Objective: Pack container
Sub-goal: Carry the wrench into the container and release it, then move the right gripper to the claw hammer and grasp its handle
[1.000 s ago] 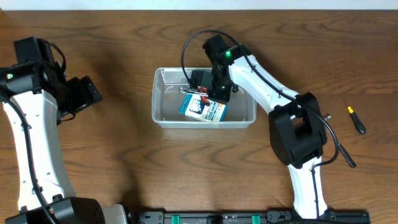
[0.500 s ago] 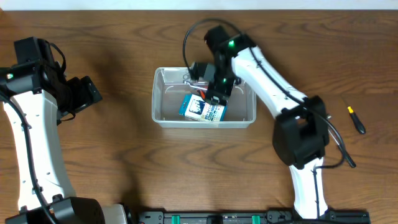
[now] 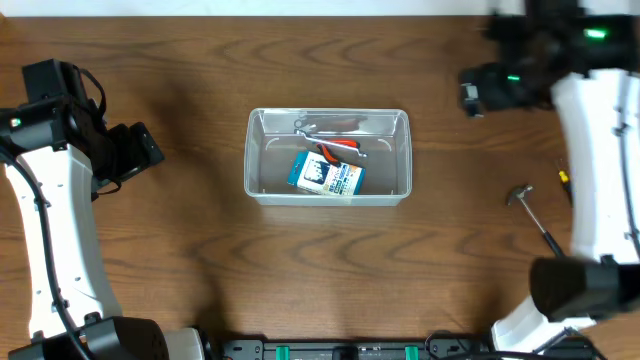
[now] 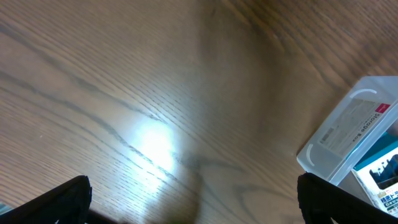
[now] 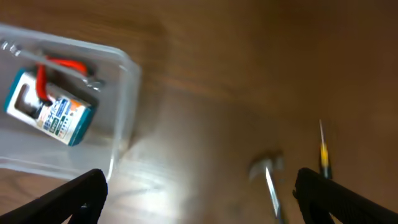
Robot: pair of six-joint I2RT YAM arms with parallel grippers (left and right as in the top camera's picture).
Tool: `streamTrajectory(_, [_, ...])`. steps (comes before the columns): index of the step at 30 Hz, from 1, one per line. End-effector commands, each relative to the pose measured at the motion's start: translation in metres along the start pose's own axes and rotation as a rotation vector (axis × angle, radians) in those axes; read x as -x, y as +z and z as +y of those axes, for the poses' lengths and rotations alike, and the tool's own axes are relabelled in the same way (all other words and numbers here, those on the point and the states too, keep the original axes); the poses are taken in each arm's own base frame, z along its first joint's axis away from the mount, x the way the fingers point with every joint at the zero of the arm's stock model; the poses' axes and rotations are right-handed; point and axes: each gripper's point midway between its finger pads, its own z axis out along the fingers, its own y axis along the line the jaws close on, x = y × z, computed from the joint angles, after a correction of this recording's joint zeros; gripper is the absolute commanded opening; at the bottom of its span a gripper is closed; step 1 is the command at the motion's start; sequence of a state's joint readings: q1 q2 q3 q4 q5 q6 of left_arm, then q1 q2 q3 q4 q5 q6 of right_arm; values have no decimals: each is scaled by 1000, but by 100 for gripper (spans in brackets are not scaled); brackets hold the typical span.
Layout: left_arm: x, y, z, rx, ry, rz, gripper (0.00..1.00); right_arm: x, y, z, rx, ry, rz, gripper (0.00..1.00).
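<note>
The right pincer (image 5: 202, 198) gapes wide, empty. Ahead-left of it on the counter (image 5: 217, 68) sits the clear, round-cornered, rimmed container (image 5: 126, 93), holding a blue-and-white box (image 5: 50, 116) and red-handled pliers (image 5: 62, 64). The left pincer (image 4: 199, 202) is likewise spread, holding nothing.

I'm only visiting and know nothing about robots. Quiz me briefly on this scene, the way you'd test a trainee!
1. True or false: the blue-and-white box lies inside the clear plastic rectangular container.
2. Which item lies on the wooden table, outside the container? A) small grey-headed hammer B) spoon C) tape roll
3. Fill in: the right hand is holding ____.
Key: 1 true; 2 A; 3 nothing.
</note>
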State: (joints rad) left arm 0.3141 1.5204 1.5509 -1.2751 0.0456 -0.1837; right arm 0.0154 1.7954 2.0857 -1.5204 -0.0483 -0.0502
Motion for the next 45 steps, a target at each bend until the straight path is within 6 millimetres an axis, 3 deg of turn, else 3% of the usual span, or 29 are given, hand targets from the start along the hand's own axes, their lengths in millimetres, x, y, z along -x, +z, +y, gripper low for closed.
streamTrajectory(1, [3,-2,1,1,3,-9,98,-17,-35,-21,-25,208,-39,99])
streamTrajectory(6, [2,-2,1,1,2,-5,98,-62,-71,-35,-49,305,-16,99])
streamTrajectory(12, [2,-2,1,1,-14,-6,98,-118,-97,-21,-31,403,-64,99])
streamTrajectory(15, [2,-2,1,1,-18,-6,98,-159,-94,-14,-31,443,-56,99])
streamTrajectory(18, [2,-2,1,1,-25,-6,98,-190,-80,-5,-5,455,-45,99])
streamTrajectory(22, [2,-2,1,1,-28,-5,98,-213,-50,39,234,233,-60,99])
streamTrajectory(24, [2,-2,1,1,-43,-5,98,-216,-40,62,380,122,-86,99])
streamTrajectory(26, [2,-2,1,1,-43,-5,98,-218,-29,70,436,48,-94,99])
streamTrajectory(30, [1,-2,1,2,-43,0,98,-212,2,37,249,51,-83,99])
streamTrajectory(34, [-1,-2,2,4,-43,6,98,-180,7,6,81,-17,-193,99])
streamTrajectory(38, [-2,-2,2,5,-43,9,98,-150,7,-5,1,-267,-287,99])
streamTrajectory(41, [-2,-2,2,5,-43,9,98,-151,22,-19,-69,-422,-204,99])
streamTrajectory(45, [-2,-2,2,5,-43,9,98,-156,49,-37,-87,-396,-71,99])
